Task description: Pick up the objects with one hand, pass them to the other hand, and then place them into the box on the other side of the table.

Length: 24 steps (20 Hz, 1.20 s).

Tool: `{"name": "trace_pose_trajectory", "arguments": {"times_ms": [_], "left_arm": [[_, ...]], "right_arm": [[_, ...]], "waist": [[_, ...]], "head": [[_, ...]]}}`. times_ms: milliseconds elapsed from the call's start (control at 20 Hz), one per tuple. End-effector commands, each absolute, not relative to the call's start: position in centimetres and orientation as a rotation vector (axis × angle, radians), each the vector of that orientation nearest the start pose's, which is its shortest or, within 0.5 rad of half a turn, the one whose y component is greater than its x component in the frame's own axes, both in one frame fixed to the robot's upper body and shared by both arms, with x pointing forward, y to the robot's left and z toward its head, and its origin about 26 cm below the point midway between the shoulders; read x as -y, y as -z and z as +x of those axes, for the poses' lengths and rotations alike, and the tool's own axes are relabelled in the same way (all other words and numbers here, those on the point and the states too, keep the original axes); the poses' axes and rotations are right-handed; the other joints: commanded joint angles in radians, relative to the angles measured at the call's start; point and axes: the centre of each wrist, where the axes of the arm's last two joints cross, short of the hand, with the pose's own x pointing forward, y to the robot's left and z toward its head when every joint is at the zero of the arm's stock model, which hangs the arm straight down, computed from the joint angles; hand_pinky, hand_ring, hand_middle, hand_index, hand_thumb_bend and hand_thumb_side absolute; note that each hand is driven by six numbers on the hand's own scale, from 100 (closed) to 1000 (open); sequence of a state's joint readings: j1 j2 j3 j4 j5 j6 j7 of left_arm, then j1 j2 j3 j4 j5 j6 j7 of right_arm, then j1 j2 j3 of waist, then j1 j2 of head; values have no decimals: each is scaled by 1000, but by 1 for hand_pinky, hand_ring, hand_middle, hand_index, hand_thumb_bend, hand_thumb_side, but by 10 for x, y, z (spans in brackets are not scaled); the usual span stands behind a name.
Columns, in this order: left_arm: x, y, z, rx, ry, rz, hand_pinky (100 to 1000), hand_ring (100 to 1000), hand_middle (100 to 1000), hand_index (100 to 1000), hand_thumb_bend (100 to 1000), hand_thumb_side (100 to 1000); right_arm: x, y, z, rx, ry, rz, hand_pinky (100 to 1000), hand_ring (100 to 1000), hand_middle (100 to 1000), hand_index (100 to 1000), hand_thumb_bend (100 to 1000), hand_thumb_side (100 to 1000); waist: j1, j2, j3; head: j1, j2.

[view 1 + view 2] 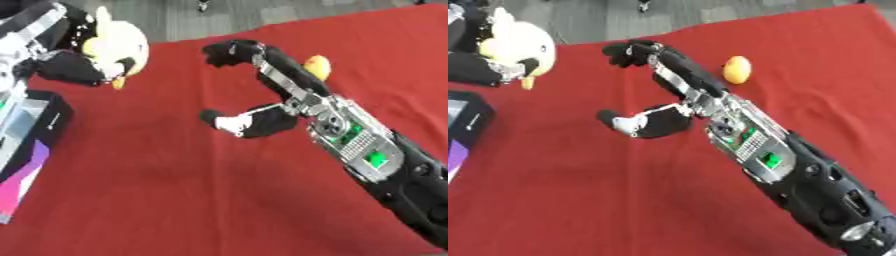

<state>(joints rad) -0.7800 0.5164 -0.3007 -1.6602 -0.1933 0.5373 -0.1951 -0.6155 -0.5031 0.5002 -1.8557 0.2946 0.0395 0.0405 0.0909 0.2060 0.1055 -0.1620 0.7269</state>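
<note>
Tabletop (175,200), covered in red cloth, carrying the scene. Box (31,135), dark-walled with an open top, sits at the robot's left edge, just below the left hand. Right hand (654,117) reaches over mid-tabletop with fingers spread and lightly curved and thumb apart, holding nothing. Left hand (66,67), at the upper left, has its fingers curled round the toy (118,42), a pale yellow plush with a small orange part at its lower edge; the toy is lifted, well apart from the right hand and nearer the box than the middle of the cloth. A small yellow-orange fruit (738,69) lies on the cloth just beyond the right hand's fingers. Step judged in hand: placement, with the toy apparently already passed to the left. The next move calls for lowering the toy over the box's open top and uncurling the fingers.
</note>
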Motion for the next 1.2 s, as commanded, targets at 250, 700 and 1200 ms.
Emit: {"name": "trace_pose_trajectory", "arguments": {"times_ms": [250,700,1200], "left_arm": [[-256,-280,368,1712,726,618,560,328,188,341,377,100],[-328,-273,358,1609,531,797,570,339,201,352,371,100],[-378,-248,353,1456,429,876,584,354,215,363,350,100]], "right_arm": [[164,-222,318,2234,-1222,-314,822,783,746,878,403,406],[168,-227,314,2255,-1209,-331,821,783,745,878,404,400],[178,-241,305,2317,-1122,-358,820,782,743,877,403,385]], "waist": [[-7,2,4],[-13,7,2],[-33,16,-3]], "head": [[10,-20],[128,-16],[260,-23]]}}
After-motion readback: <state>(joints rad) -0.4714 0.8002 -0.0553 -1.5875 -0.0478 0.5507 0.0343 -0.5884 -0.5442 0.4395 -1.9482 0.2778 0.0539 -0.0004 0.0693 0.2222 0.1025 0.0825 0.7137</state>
